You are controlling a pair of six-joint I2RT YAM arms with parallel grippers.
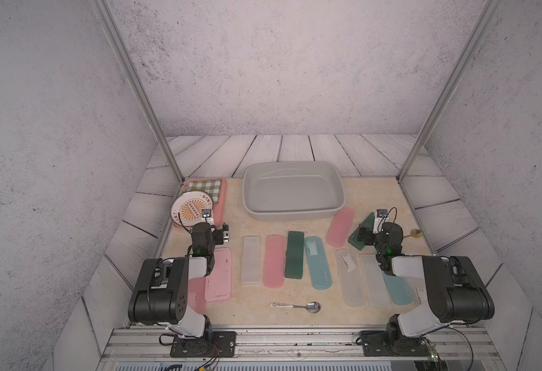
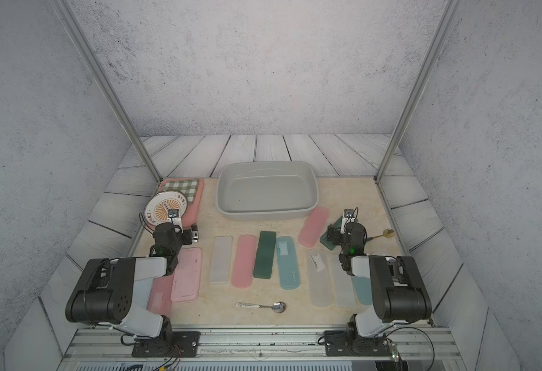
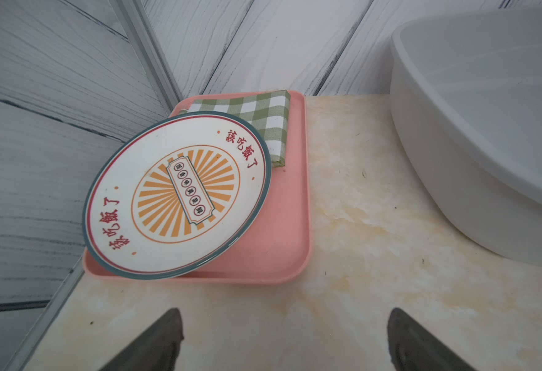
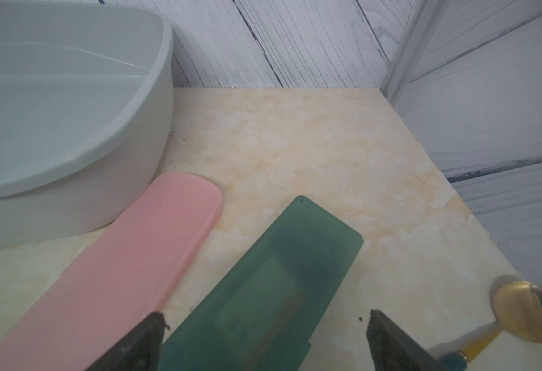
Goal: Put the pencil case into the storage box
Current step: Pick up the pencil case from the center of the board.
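The storage box (image 1: 295,214) is a light grey tub at the back middle of the table, with nothing in it. Several pencil cases lie in front of it. They include a pink one (image 1: 340,226) beside the tub's right corner, a dark green one (image 1: 294,254) and a teal one (image 1: 318,267). My right gripper (image 4: 266,313) is open above a translucent green pencil case (image 4: 295,273), its fingers either side of it and not touching. My left gripper (image 3: 285,311) is open over bare table near the tub (image 3: 456,160).
A pink tray (image 1: 220,205) at the back left holds a green checked cloth (image 1: 205,188) and a tilted plate (image 1: 190,208). A silver spoon (image 1: 298,306) lies near the front edge. A gold spoon (image 1: 414,233) is at the right. Metal posts stand at the back corners.
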